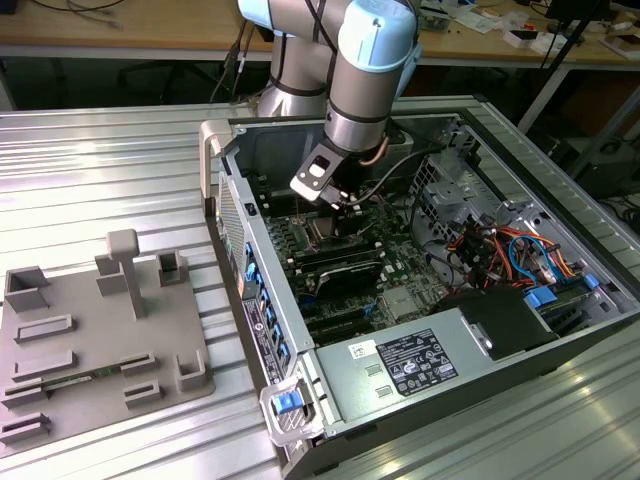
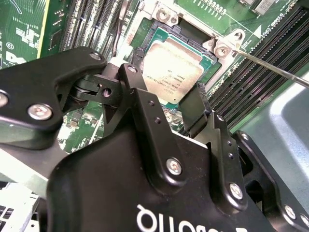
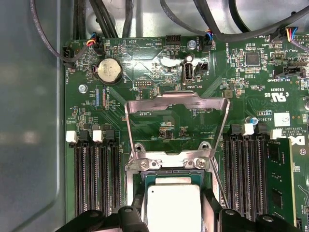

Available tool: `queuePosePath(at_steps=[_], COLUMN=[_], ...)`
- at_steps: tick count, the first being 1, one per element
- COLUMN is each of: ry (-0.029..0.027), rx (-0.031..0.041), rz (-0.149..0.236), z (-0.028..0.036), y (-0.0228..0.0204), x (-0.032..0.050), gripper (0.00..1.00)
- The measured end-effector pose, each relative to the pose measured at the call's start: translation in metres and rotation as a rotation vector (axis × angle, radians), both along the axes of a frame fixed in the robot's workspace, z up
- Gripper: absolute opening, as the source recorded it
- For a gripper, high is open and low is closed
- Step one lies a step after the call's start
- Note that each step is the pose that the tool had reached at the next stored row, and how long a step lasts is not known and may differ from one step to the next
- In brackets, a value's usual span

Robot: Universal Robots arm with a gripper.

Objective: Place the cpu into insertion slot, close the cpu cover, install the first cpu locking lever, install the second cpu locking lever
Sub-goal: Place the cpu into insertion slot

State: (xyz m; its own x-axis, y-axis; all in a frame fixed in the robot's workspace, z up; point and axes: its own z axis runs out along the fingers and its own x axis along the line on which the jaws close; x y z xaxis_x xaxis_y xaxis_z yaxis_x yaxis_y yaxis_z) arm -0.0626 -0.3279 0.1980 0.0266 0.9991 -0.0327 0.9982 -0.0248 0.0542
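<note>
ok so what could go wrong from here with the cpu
The cpu sits at the insertion slot with the pincer around it; if skewed, pressing could damage the slot. The thin lever runs close by the pincer and might snag. The cpu cover stands open, so nothing retains the cpu.

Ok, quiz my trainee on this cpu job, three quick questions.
1. True or false: the cover lies shut over the slot.
2. What does the hand grip? A) cpu B) screwdriver C) fan
3. Fill in: the grey fixture lies toward the exterior view's ____ of the case.

Key: 1 false, it stands open; 2 A; 3 left.
</note>
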Motion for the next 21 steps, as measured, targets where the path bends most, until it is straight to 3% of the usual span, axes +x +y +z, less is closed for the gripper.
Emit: queuePosePath(at_steps=[6,12,21], ry=[-0.0001,-0.0001,-0.0001], rx=[0.0003,0.0127,0.0138], rz=[0.000,0.004,0.012], z=[0.0001,0.0049,0.0077], y=[0.0000,-0.0009,-0.0022], x=[-0.0001,-0.0063,-0.0084], gripper=[0.63,0.63,0.63])
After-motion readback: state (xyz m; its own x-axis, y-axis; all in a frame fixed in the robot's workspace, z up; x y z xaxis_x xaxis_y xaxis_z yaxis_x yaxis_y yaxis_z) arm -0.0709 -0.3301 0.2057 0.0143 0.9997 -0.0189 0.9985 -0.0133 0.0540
